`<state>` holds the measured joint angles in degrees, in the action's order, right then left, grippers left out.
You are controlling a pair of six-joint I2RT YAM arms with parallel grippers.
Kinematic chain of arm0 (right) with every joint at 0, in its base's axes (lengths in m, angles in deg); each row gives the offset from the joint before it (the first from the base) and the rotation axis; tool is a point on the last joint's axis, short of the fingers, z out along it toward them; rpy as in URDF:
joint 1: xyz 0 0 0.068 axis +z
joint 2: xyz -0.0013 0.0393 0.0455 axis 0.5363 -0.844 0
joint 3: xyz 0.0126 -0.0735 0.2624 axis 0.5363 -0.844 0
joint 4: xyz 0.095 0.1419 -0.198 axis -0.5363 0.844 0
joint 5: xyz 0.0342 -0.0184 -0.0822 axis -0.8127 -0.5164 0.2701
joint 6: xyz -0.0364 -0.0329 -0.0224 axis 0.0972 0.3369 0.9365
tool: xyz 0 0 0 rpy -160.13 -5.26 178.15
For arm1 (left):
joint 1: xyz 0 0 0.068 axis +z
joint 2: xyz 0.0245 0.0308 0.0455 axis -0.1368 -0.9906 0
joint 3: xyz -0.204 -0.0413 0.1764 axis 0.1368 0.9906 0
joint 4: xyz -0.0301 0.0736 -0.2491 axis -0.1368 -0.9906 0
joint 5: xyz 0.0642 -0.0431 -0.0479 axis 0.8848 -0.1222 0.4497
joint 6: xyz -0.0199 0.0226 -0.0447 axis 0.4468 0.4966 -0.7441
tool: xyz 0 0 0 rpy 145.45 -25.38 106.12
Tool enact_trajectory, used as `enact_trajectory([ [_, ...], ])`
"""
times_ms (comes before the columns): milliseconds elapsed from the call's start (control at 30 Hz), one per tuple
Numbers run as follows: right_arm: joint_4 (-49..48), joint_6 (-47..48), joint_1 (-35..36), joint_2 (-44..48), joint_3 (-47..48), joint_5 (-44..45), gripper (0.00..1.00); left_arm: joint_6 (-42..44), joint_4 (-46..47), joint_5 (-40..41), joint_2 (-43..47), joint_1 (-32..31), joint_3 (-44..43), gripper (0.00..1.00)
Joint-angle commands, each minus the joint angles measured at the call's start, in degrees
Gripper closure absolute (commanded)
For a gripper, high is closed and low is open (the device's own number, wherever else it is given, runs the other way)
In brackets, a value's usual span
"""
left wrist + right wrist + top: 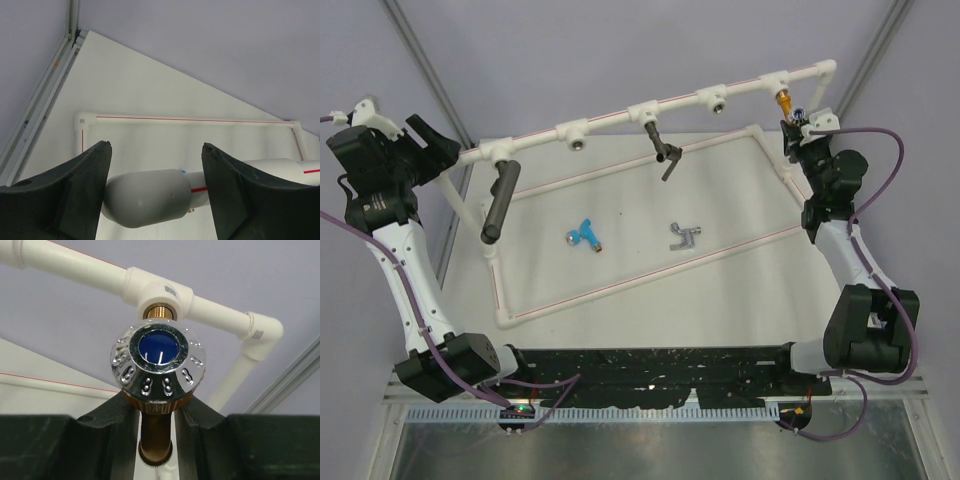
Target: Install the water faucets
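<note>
The orange-gold faucet (156, 437) hangs with its threaded end in the last tee socket (159, 290) of the raised white pipe (670, 101). Its chrome knob with a blue cap (158, 361) faces the right wrist camera. My right gripper (156, 405) is shut on this faucet's spout, seen at the far right in the top view (792, 125). The bright blue faucet (585, 234) and the silver-grey faucet (685, 236) lie loose on the table inside the pipe frame. My left gripper (156, 147) is open, its fingers either side of the pipe's rounded left end (145, 197).
A long dark grey cylinder (497, 200) hangs from the pipe's left socket. A dark fitting (662, 150) hangs from a middle socket, between bare sockets (578, 140). The low white pipe frame (640, 275) runs around the table. Grey walls close in behind.
</note>
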<state>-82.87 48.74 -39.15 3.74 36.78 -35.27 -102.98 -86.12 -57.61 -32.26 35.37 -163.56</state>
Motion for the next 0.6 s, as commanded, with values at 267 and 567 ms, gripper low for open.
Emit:
enact_trajectory([
  [267, 17.37, 44.79, -0.05, 3.01, 8.33, -4.34, 0.95, -0.43, -2.67, -5.32, 0.96, -0.96, -0.90, 0.25],
  [567, 18.15, 77.67, -0.22, 2.93, 6.74, -4.70, 0.95, -0.16, -2.93, -5.24, 1.40, -0.96, -0.55, 0.25],
])
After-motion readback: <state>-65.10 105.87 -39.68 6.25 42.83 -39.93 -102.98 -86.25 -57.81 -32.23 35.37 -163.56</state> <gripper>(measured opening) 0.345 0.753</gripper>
